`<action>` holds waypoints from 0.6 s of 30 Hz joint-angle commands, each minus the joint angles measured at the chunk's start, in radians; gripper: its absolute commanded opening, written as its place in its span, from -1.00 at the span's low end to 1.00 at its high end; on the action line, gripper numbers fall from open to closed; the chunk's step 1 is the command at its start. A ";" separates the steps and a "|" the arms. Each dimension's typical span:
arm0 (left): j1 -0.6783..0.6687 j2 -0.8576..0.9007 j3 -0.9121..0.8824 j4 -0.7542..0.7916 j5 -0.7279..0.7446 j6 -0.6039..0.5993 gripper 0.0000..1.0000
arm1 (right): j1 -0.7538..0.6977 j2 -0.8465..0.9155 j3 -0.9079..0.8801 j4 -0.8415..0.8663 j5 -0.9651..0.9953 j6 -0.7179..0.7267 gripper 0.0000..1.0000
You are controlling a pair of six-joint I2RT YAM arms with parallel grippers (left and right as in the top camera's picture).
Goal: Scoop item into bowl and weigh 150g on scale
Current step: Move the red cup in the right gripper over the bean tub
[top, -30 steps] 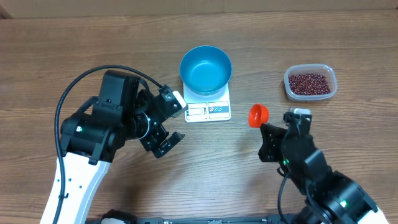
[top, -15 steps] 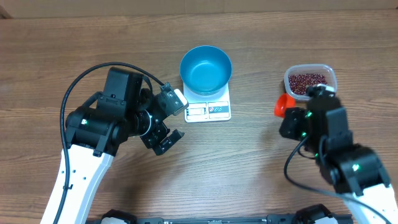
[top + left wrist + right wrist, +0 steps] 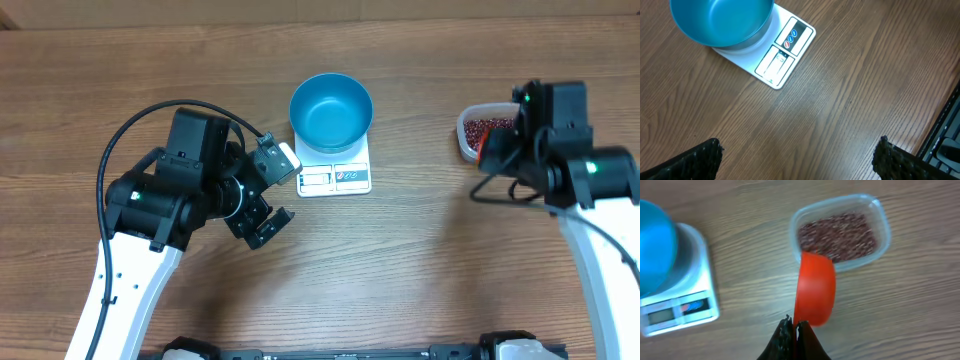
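Left gripper (image 3: 792,162): jaws spread wide, nothing held, left of scale (image 3: 335,178).
Blue bowl (image 3: 331,110): seated on scale, empty.
Right gripper (image 3: 794,330): clamped on orange scoop (image 3: 814,290) at the near wall of the clear tub (image 3: 880,220).
Beans (image 3: 837,235): contained in tub.
Risk: the light tub could be shoved by the scoop and beans scattered.

Looks like a robotics lab bench: wood-grain table (image 3: 400,300), left arm (image 3: 160,200), right arm (image 3: 590,180), looping black cable (image 3: 190,104).

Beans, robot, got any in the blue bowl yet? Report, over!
Left gripper open, empty. Right gripper shut on red scoop, poised at the tub of beans. Bowl empty on scale. Nothing between tub and bowl.
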 commanded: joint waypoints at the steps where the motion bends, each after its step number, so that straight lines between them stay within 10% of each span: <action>1: 0.002 0.002 0.023 0.003 -0.003 -0.008 0.99 | -0.005 0.065 0.036 0.018 0.132 -0.052 -0.93; 18: 0.002 0.002 0.023 0.003 -0.003 -0.008 0.99 | -0.041 0.233 0.035 0.201 0.232 -0.270 -0.93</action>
